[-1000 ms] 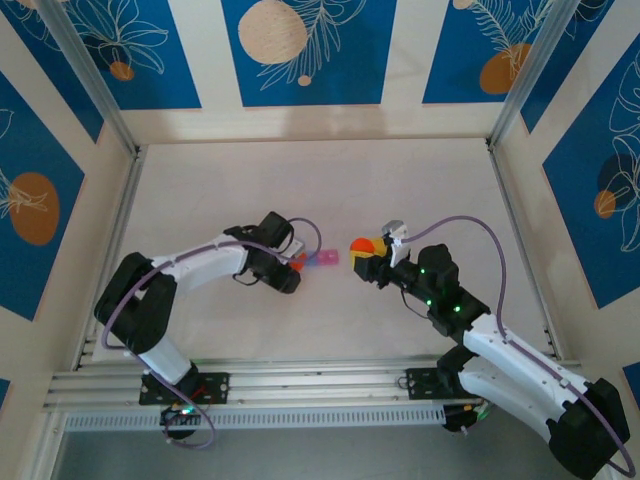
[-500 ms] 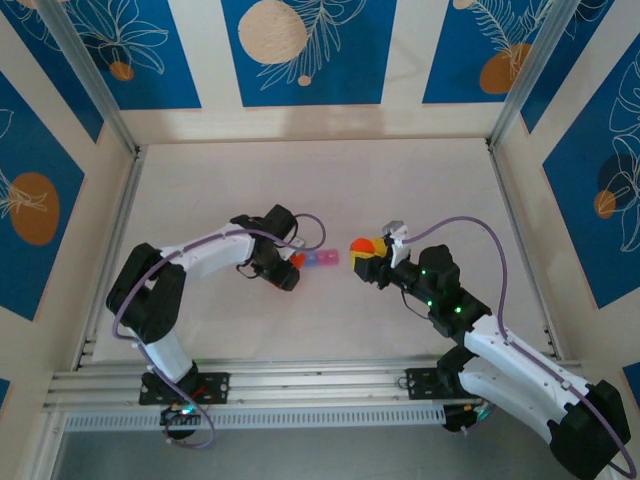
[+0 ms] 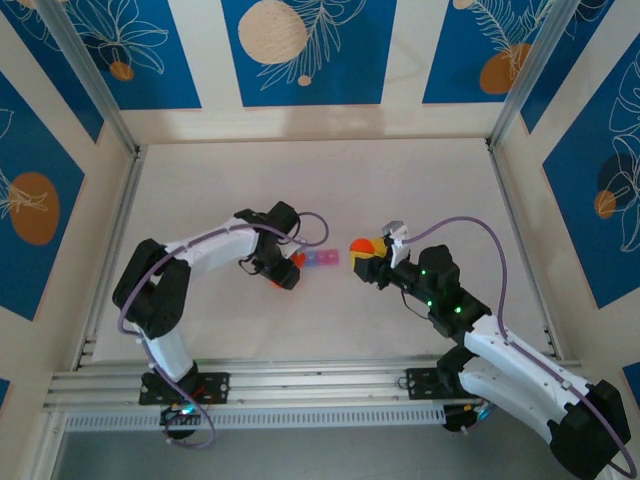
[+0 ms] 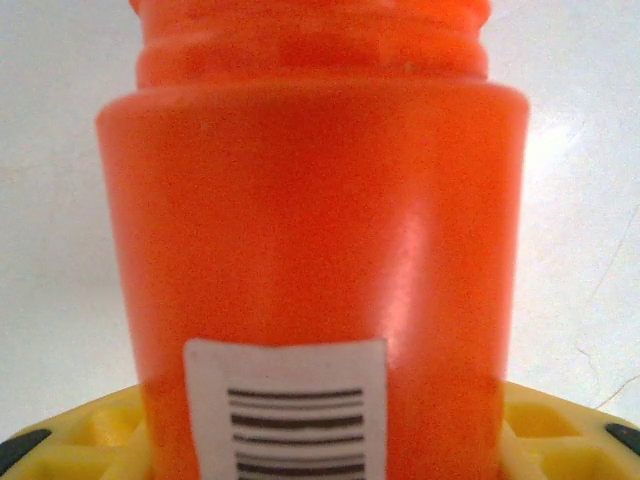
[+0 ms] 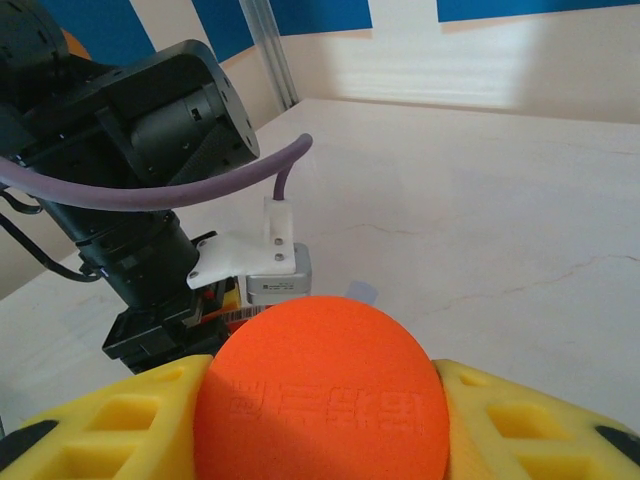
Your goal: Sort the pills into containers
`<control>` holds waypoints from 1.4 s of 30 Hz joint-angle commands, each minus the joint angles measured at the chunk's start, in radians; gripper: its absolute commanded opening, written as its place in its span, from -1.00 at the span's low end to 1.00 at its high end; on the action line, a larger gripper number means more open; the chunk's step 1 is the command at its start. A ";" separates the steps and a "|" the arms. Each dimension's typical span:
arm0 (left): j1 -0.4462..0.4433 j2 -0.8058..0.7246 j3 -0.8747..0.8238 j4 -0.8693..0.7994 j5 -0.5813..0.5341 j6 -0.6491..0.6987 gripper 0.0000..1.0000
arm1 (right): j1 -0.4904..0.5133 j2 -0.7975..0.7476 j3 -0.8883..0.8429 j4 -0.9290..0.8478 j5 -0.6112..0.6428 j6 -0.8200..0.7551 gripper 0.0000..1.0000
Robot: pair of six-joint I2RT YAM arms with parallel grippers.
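My left gripper (image 3: 288,268) is shut on an orange pill bottle (image 3: 297,260) just left of the containers (image 3: 323,259), a small strip of translucent boxes lying on the table. In the left wrist view the bottle (image 4: 315,230) stands with its barcode label facing the camera and its neck uncapped, between yellow fingers (image 4: 85,440). My right gripper (image 3: 366,258) is shut on the round orange cap (image 3: 362,244), a little right of the strip. The cap (image 5: 325,395) sits between yellow fingers (image 5: 530,420). A bluish corner of the containers (image 5: 362,292) peeks out behind it. The pills are hidden.
The pale table (image 3: 320,180) is walled by blue-and-cream panels with metal posts at the back corners. An aluminium rail (image 3: 300,385) carrying both arm bases runs along the near edge. The left arm's wrist and purple cable (image 5: 150,190) loom just beyond the cap.
The left arm's elbow has swung right and away from the rail, turning the wrist, while the bottle stays beside the strip. The right arm holds still.
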 commanded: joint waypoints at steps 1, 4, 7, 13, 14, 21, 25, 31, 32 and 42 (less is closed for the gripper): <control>0.010 0.024 0.049 -0.045 0.002 0.020 -1.00 | 0.009 -0.013 -0.006 0.007 -0.010 0.011 -1.00; 0.011 0.042 0.070 -0.064 0.004 0.021 -1.00 | 0.010 -0.013 -0.006 0.007 -0.011 0.012 -1.00; 0.010 0.048 0.076 -0.081 0.001 0.024 -1.00 | 0.010 -0.013 -0.005 0.005 -0.012 0.010 -1.00; 0.009 0.068 0.115 -0.119 -0.001 0.040 -1.00 | 0.012 -0.012 -0.004 0.003 -0.017 0.011 -1.00; 0.009 0.074 0.123 -0.126 0.000 0.041 -1.00 | 0.012 -0.013 -0.004 0.001 -0.017 0.011 -1.00; 0.009 0.106 0.174 -0.195 -0.019 0.059 -1.00 | 0.014 -0.029 -0.003 -0.006 -0.019 0.010 -1.00; 0.009 0.106 0.179 -0.210 -0.028 0.061 -1.00 | 0.013 -0.035 -0.004 -0.008 -0.021 0.012 -1.00; 0.009 0.118 0.189 -0.224 -0.026 0.061 -1.00 | 0.015 -0.038 -0.003 -0.008 -0.026 0.014 -1.00; 0.009 0.120 0.192 -0.227 -0.029 0.062 -1.00 | 0.014 -0.039 -0.002 -0.009 -0.028 0.015 -1.00; 0.008 0.156 0.245 -0.281 -0.039 0.074 -1.00 | 0.017 -0.043 -0.003 -0.011 -0.031 0.014 -1.00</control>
